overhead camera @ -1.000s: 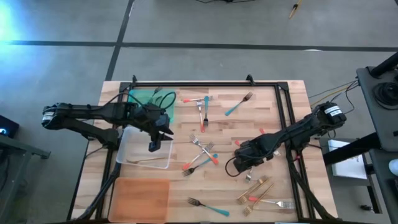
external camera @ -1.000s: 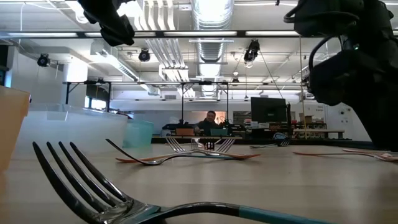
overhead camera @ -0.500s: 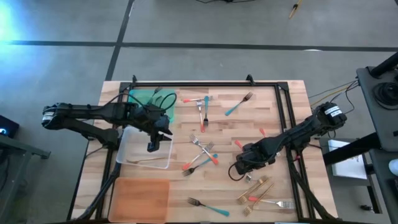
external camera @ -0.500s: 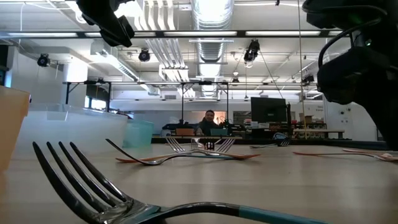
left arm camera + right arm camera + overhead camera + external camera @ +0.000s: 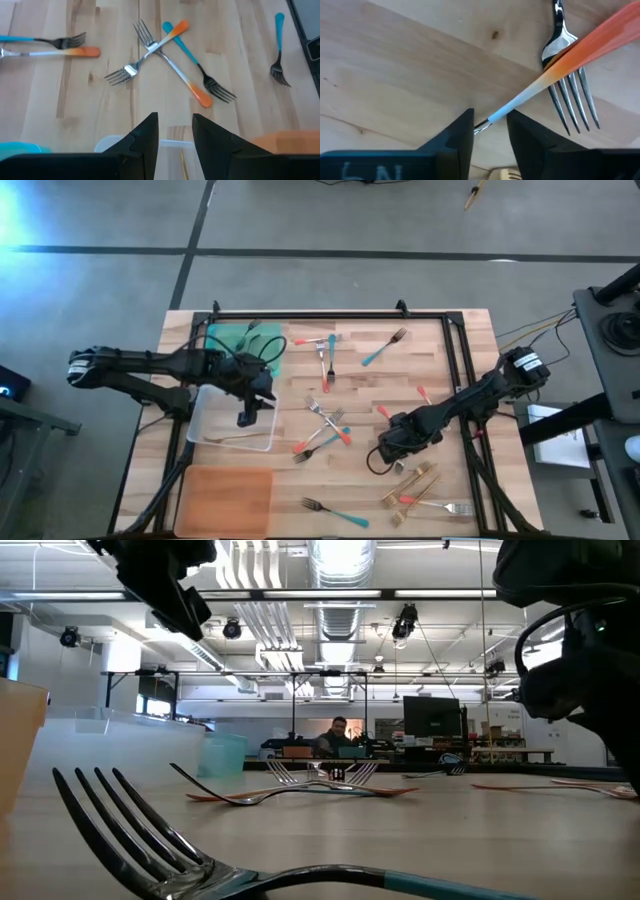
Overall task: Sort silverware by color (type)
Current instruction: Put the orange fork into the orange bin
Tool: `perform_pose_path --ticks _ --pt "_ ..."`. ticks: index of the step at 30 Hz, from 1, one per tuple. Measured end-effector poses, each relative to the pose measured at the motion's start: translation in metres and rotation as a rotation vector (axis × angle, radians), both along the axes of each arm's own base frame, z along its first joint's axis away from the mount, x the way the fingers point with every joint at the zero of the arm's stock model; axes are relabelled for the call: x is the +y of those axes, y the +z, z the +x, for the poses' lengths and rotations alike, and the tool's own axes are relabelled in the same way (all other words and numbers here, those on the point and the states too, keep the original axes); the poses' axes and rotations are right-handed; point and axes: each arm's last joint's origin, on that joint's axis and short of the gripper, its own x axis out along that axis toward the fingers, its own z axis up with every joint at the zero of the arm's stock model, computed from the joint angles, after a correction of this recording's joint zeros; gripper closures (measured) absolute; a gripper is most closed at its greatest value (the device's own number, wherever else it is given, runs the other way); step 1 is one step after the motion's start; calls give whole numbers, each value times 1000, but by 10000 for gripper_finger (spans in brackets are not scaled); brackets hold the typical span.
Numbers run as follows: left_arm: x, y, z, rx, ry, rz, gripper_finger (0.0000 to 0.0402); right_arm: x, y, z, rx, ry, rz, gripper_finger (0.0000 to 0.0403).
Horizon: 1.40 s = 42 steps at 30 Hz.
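The right end effector (image 5: 490,131) sits low over the surface (image 5: 400,380), fingers parted and empty, an orange-handled fork (image 5: 570,60) directly ahead. The left end effector (image 5: 175,135), parted, hovers above the clear tray (image 5: 205,425).

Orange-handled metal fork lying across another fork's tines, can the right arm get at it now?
Probably yes: the right gripper sits low, open around the neck of the orange-handled metal fork, with nothing between; it overlaps a silver fork, though.

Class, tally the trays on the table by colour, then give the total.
green tray: 1
clear tray: 1
orange tray: 1
Total: 3
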Motion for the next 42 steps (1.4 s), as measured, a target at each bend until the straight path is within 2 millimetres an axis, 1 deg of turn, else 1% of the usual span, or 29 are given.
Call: perform_pose_path --ticks 2,6,7,13,16,20,24,27,31,34,36,38,40,42 --pt "0 -5 0 7 0 -1 299 0 -1 0 8 14 -6 320" --pt "0 -13 -1 13 1 -1 299 -1 0 -3 19 42 -16 380" --pt "0 -14 -1 12 1 -1 299 -2 1 -3 18 55 -17 386" --pt "0 -16 0 0 1 -1 299 -3 11 -6 -25 90 -10 392" --pt "0 -14 2 -27 1 0 299 -7 18 -8 -73 101 -70 392" --pt "1 -9 8 -113 3 21 299 -11 36 -10 -178 118 -142 393" --pt "1 -2 19 -297 -31 73 299 -19 57 -10 -332 151 -345 393" --pt "0 -1 26 -503 -87 99 299 -24 69 -9 -451 189 -552 393" --pt "-1 -12 34 -748 -110 113 299 -28 82 0 -581 271 -842 393" --pt "0 -22 42 -891 -79 116 299 -29 91 10 -641 315 -1053 393" --pt "1 -29 48 -952 -36 118 299 -29 95 19 -656 360 -1142 393" --pt "3 -35 56 -997 33 144 299 -31 97 27 -659 412 -1190 393" --pt "5 -41 65 -1004 108 173 299 -32 98 35 -675 436 -1223 393" --pt "7 -45 76 -986 144 191 299 -35 97 42 -669 467 -1253 393"
